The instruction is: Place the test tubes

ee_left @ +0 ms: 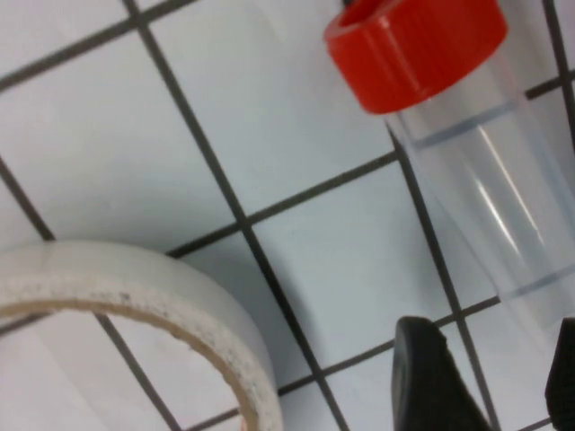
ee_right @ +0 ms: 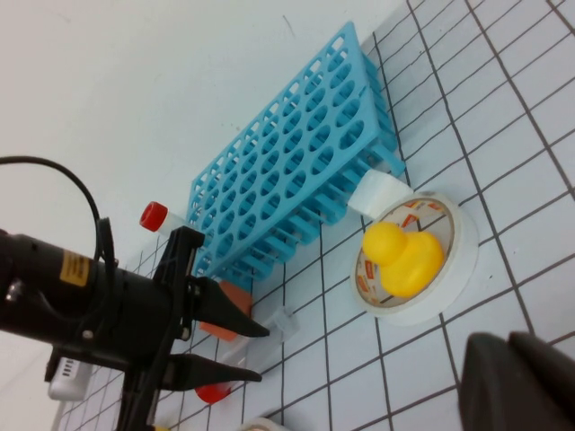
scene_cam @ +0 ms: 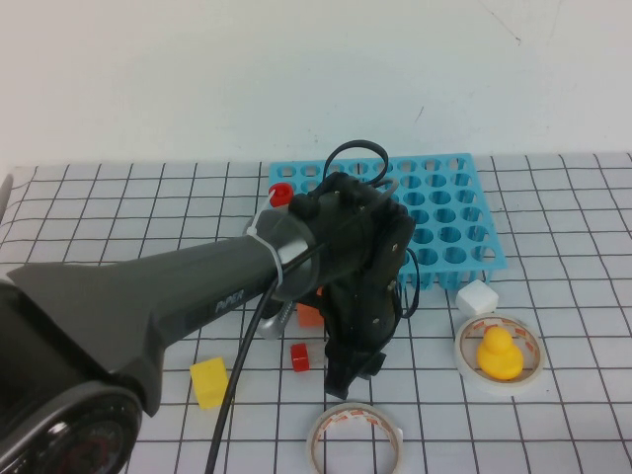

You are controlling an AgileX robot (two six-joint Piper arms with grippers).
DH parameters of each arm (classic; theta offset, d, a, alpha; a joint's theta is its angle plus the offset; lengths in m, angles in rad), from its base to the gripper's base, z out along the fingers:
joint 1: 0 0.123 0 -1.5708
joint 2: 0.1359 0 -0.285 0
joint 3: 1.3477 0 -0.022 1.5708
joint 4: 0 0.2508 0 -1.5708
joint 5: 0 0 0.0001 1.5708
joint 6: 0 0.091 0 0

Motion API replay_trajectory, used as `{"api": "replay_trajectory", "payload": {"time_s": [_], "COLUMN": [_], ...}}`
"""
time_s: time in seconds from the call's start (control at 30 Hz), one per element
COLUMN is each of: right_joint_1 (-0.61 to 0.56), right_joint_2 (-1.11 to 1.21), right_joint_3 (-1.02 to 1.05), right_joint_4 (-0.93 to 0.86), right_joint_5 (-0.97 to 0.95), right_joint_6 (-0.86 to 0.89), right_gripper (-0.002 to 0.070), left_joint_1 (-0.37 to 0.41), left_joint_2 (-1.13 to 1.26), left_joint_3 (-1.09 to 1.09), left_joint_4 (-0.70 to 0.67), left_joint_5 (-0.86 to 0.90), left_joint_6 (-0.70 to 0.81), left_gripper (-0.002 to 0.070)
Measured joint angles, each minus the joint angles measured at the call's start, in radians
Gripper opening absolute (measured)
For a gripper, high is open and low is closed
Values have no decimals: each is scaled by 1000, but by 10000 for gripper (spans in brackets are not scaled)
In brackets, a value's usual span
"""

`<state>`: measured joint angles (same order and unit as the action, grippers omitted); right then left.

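- Test tube (ee_left: 490, 189) lies flat on the gridded table (ee_left: 108, 117). Its long axis runs between the fingers of the left gripper (ee_right: 263, 356), and its red cap (ee_left: 413, 45) end points out near the white tape roll (ee_left: 135, 287).
- Left gripper points down, jaws partly open above the tube, holding nothing.
- Tube is a clear, smooth plastic cylinder.
- Right gripper (ee_right: 508, 359) is closed and empty on the yellow duck's (ee_right: 404, 260) side, well apart from the tube.
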<state>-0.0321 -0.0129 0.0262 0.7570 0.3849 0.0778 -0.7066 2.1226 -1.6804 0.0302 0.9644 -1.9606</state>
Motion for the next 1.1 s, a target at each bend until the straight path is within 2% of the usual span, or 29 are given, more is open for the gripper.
{"api": "replay_trajectory", "payload": {"time_s": [0.5,0.83,1.1], "right_joint_1": [0,0,0], "right_joint_2": [0,0,0], "right_joint_3": [0,0,0], "right_joint_4": [0,0,0], "right_joint_5": [0,-2,-5], "right_joint_6": [-4,-22,-26], "right_gripper": [-1,-1,-1], "left_joint_1": [0,0,0], "left_joint_2": [4,11,13], "left_joint_3": [-5,-21,-25], "left_joint_4": [-10,112,125], "left_joint_5": [-20,-19,-15], "left_joint_6": [-138,-167,-163], "left_gripper": [259,259,259]}}
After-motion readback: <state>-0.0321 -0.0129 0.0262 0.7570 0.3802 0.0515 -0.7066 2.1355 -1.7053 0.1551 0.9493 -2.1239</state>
